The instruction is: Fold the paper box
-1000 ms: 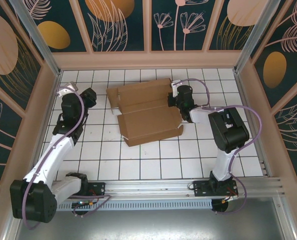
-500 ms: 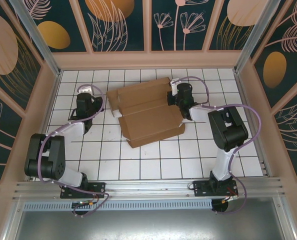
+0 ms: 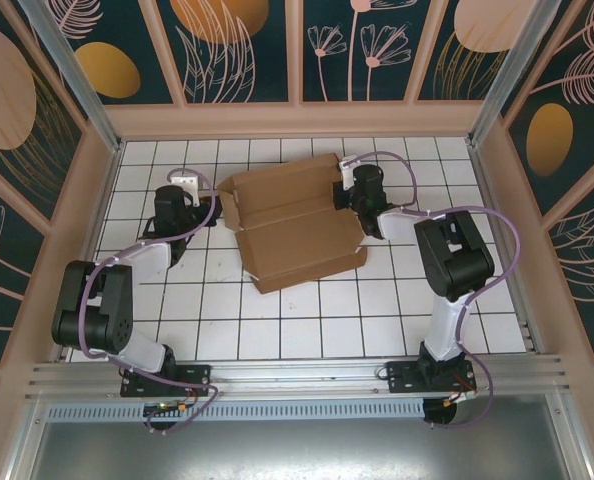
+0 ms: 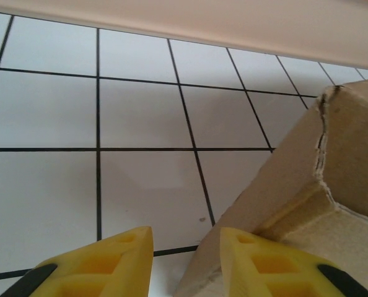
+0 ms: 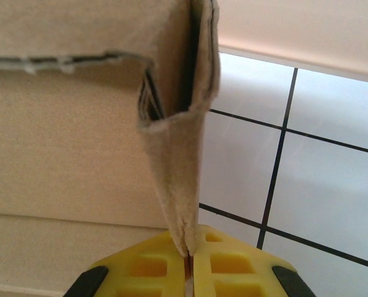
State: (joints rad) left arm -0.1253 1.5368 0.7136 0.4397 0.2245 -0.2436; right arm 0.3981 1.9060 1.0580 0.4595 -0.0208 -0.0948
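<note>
Grip on the paper box [image 3: 297,235] came from the right gripper [image 5: 187,250], clenched on the thin edge of its right flap [image 5: 178,173], apparently to anchor the sheet in the upper middle of the tiled table [image 3: 377,320] while the left gripper [image 4: 185,247], jaws parted and empty, sat just beside its left wall [image 4: 277,179].

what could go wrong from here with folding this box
1. The right jaws pinch just the thin edge of a flap of the paper box; a pull might slip it free or tear it.
2. The cracked crease at the box corner by the left jaws may split further if pushed.
3. The left jaws stand open with the cardboard's edge only partway into the gap between them, so closing now might grab nothing.
</note>
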